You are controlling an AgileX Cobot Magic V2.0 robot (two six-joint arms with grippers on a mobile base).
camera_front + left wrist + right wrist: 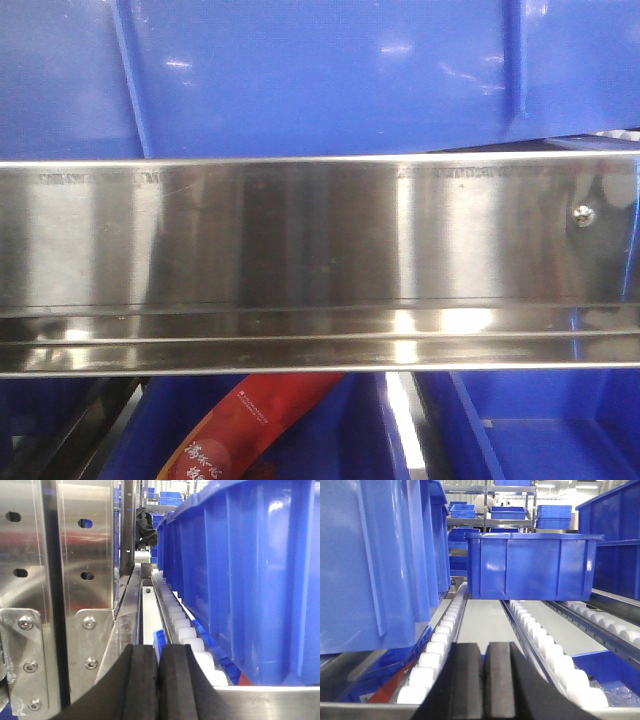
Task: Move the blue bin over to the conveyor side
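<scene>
Bin (250, 575) stiff, glossy, slick-walled, probably heavy but free on rollers (187, 630); take by thick rim (200, 497); left tool (159, 652) and right tool (485, 650) both closed, empty.

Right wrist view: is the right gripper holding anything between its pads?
No, the right gripper is shut, its black pads pressed together with nothing between them.

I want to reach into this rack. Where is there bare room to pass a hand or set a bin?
Right wrist view: the roller tracks are bare from the right gripper to the smaller bin. Crowded left of that, where the blue bin fills its lane. Left wrist view: only a narrow slot between that bin and the steel upright.
</scene>
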